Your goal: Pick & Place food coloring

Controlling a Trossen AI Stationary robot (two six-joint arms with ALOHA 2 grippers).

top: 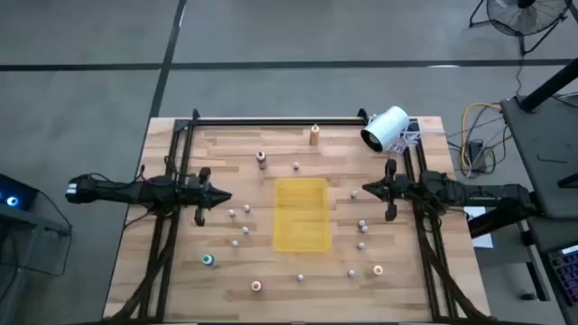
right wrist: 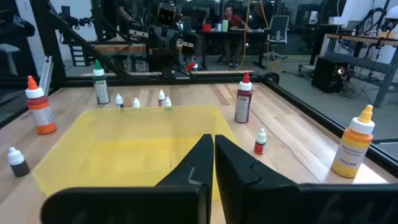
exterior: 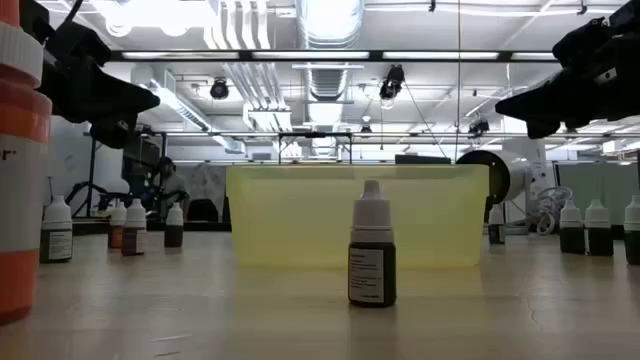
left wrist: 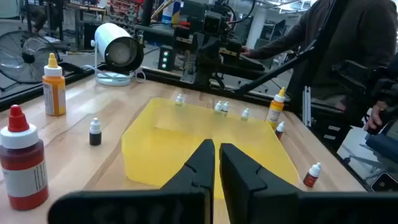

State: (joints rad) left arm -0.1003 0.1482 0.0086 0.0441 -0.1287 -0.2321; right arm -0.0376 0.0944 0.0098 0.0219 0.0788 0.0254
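The food coloring bottles stand upright on their bases, scattered over the wooden table around a yellow tray (top: pixel 301 214). A maroon-topped one (top: pixel 261 159) and a yellow one (top: pixel 314 134) stand toward the far edge. A teal one (top: pixel 208 260), a pink one (top: pixel 256 286) and an orange one (top: pixel 377 269) stand near the front. Several small white-capped ones lie between; one (exterior: pixel 372 245) stands before the tray's near wall. My left gripper (top: pixel 226 195) hovers shut left of the tray, and my right gripper (top: pixel 366 190) hovers shut right of it. Both point at the tray (left wrist: pixel 205 143) and hold nothing.
A big white cylinder-shaped device (top: pixel 386 128) lies at the table's far right corner. A black rail (top: pixel 271 119) runs along the far edge, and the arms' black frames run down both sides. A person (left wrist: pixel 336 37) stands beyond the table's right side.
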